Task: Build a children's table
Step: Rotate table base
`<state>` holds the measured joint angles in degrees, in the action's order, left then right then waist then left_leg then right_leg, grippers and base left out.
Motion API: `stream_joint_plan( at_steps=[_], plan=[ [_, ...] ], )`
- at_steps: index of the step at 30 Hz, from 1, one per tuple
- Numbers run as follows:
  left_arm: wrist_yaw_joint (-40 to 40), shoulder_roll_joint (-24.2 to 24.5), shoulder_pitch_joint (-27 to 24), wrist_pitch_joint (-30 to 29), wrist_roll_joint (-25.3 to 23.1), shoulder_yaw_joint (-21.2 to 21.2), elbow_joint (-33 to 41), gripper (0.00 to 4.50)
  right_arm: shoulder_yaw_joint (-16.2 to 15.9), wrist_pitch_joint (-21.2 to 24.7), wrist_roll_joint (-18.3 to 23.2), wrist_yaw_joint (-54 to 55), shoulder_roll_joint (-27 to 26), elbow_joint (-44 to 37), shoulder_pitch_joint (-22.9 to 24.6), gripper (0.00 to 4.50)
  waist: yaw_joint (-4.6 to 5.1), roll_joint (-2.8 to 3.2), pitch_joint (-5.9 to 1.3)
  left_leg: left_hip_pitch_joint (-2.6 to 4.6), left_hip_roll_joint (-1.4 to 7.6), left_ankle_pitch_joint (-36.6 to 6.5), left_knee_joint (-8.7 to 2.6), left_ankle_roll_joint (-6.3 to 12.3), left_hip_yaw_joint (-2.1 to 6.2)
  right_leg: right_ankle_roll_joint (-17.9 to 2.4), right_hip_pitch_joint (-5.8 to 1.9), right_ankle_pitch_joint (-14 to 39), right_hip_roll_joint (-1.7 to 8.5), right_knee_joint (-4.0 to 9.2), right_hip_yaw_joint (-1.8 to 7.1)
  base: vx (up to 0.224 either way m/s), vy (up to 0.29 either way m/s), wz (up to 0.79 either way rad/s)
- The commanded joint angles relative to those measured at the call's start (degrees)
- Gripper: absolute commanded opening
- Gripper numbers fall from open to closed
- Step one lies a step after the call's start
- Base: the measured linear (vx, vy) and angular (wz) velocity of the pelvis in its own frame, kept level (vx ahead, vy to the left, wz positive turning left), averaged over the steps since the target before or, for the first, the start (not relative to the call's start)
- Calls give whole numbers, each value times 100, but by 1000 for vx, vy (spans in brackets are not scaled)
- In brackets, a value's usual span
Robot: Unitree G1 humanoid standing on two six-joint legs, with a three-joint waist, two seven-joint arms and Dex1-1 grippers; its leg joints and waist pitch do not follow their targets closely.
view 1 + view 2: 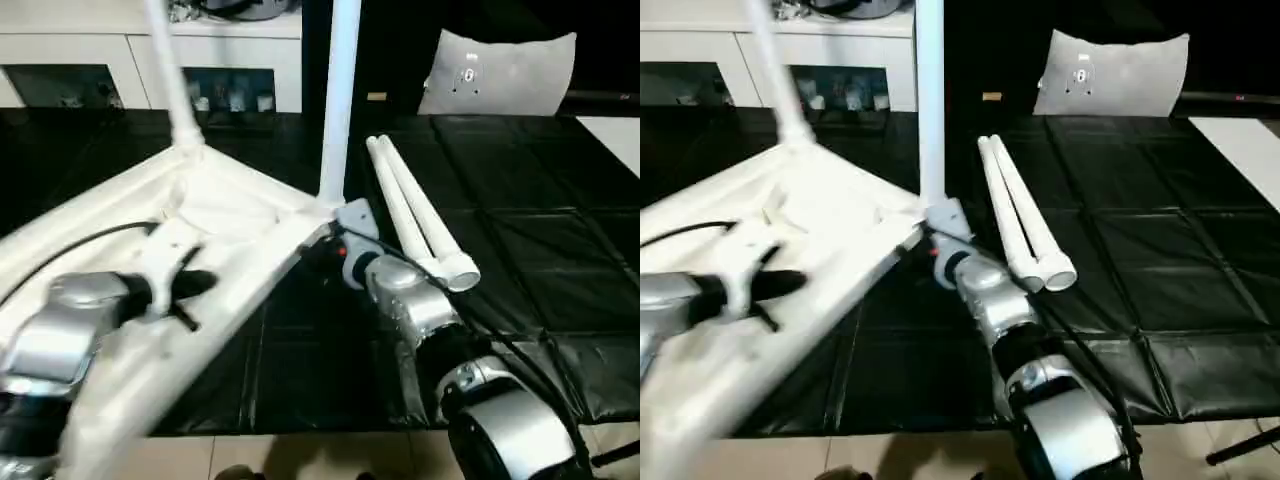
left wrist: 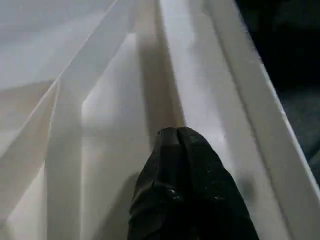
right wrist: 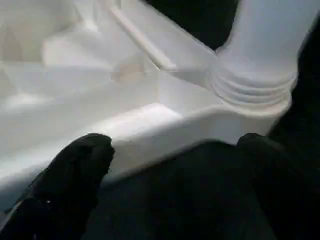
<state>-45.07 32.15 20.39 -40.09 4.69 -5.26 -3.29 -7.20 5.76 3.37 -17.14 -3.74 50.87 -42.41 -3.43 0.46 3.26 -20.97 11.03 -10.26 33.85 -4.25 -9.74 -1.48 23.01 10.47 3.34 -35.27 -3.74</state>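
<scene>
Table top: the white plastic table top [image 1: 230,215] lies upside down, ribbed underside facing up, on the black-covered surface [image 1: 520,260]; its near part sits over the robot's left side and its far corner points away toward the cabinet.
Fitted legs: two legs stand upright out of the corner sockets, one at the far corner [image 1: 172,75] leaning a little, one at the right-hand corner [image 1: 338,100] rising straight out of the top of the picture.
Loose legs: two more legs [image 1: 415,215] lie side by side on the black cover just right of that corner, long axis running away from the robot, wide open ends nearest.
Left gripper: the left gripper [image 2: 177,137] rests on the ribbed underside near the long edge, its two black fingers pressed together.
Right gripper: the right gripper [image 3: 175,147] is at the corner below the upright leg's threaded base, fingers [image 3: 85,160] spread apart, the table's edge just beyond them.
Surface: black sheeting in taped panels, pale floor at the near edge.
Room: a white cabinet [image 1: 130,65] with glass doors stands behind; a white panel [image 1: 495,70] leans at the back right; a flat white board [image 1: 1245,140] lies at the right edge.
</scene>
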Motion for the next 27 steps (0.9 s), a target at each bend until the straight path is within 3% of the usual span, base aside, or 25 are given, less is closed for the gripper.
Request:
stream_joint_plan(
  at_steps=[1,2,4,7,16,17,21,22,23,24,27],
  plan=[
    [-43,-99,-11,118,15,-308,-140,5,-18,-91,43,-35,-65,20,-47,450,-20,140,-373,91,171,-1567,-416,-174,75,-1166,-260,1171,453,401,308,0,0,0],
    [28,-177,119,283,-83,-341,-335,5,-21,-155,21,-59,-55,-22,28,450,-26,117,-367,77,180,-1563,-432,-171,83,-1143,-266,1221,445,413,300,0,0,0],
    [153,-269,262,531,-201,-355,-540,5,-56,-177,-11,-94,-31,-238,200,450,-54,139,-375,112,188,-1579,-425,-181,70,-1105,-233,1206,430,415,305,0,0,0],
    [272,-395,388,748,-208,-288,-658,5,-126,-139,-61,-185,35,-789,568,450,-114,149,-390,87,199,-1506,-446,-218,92,-1009,-274,1053,433,385,300,0,0,0],
    [479,-347,62,803,21,181,-162,5,-453,336,-84,-672,504,-2784,1665,450,-140,95,-370,58,193,-1396,-446,-129,76,-907,-284,1138,421,412,306,0,0,0],
    [434,-330,-32,633,151,288,54,5,-498,504,-51,-773,591,-3114,1804,450,-103,4,-362,56,194,-1387,-454,-104,65,-893,-282,1225,411,431,306,0,0,0],
    [296,-224,-399,21,501,476,934,41,-654,1042,67,-1069,853,-4029,2210,450,-108,25,-345,79,216,-1423,-459,-67,61,-842,-245,1523,411,437,314,0,0,0],
    [238,-218,-566,-313,712,528,1346,52,-747,1365,118,-1207,985,-4438,2389,450,-108,5,-331,77,212,-1475,-462,-46,60,-823,-228,1668,411,457,314,0,0,0],
    [238,-218,-566,-313,712,528,1346,52,-747,1365,118,-1207,985,-4438,2389,450,-106,12,-320,82,210,-1515,-461,-54,56,-797,-218,1744,403,467,318,0,0,0],
    [240,-227,-715,-518,799,488,1674,78,-823,1664,157,-1306,1113,-4791,2556,450,-100,-25,-317,73,205,-1517,-460,-44,48,-771,-222,1795,402,481,321,0,0,0],
    [281,-286,-881,-760,928,447,1986,91,-898,1984,191,-1381,1246,-5193,2761,450,-107,-17,-298,79,201,-1626,-467,-67,55,-642,-197,2084,400,514,323,0,0,0]
  ],
)
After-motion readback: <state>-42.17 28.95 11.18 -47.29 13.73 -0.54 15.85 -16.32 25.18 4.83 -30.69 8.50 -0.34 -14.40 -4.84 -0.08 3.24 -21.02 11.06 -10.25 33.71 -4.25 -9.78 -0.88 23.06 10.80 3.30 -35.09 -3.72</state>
